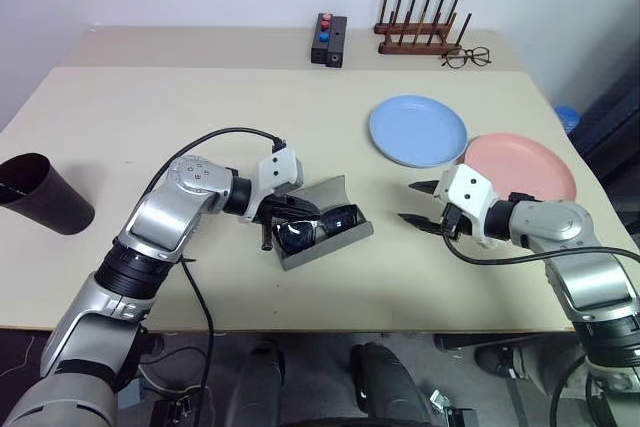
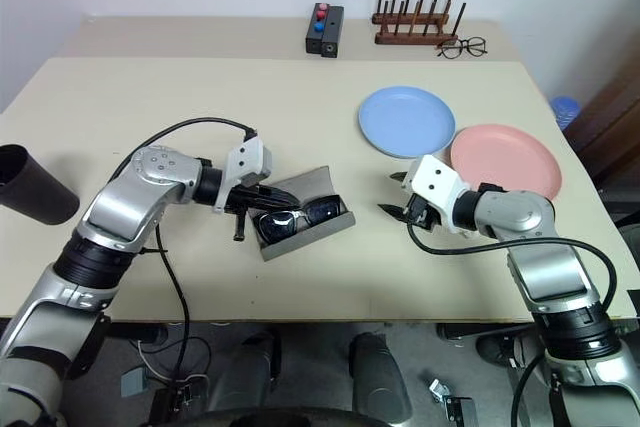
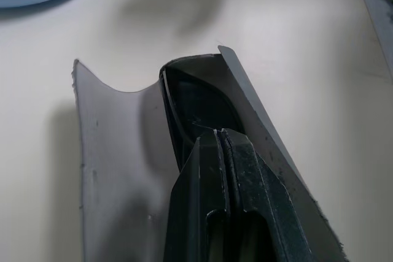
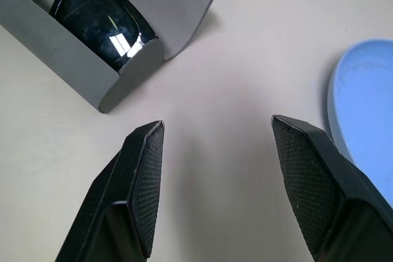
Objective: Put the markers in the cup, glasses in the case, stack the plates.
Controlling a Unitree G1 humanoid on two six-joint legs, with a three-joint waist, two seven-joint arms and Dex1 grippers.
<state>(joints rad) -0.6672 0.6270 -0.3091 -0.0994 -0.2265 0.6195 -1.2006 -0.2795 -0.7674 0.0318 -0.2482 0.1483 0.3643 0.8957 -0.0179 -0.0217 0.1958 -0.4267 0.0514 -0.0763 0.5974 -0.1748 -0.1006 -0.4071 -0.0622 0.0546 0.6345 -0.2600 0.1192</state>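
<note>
Sunglasses (image 1: 318, 226) lie inside the open grey case (image 1: 325, 231) in the middle of the table (image 1: 150, 107). The left gripper (image 1: 275, 232) has its fingers pressed together at the case's near end. The right gripper (image 1: 415, 203) has its fingers wide apart and holds nothing, just beside the case.

Beige table (image 1: 200, 97) with case (image 1: 325, 222), plates (image 1: 417, 130), cup (image 1: 40, 194)

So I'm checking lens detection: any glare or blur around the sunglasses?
Right wrist view: a bright window-like glare patch sits on the sunglasses lens in the case. Left wrist view: the shut left end effector looms soft and close, casting shade into the case. Eye views: lenses dark, no strong glare.
</note>
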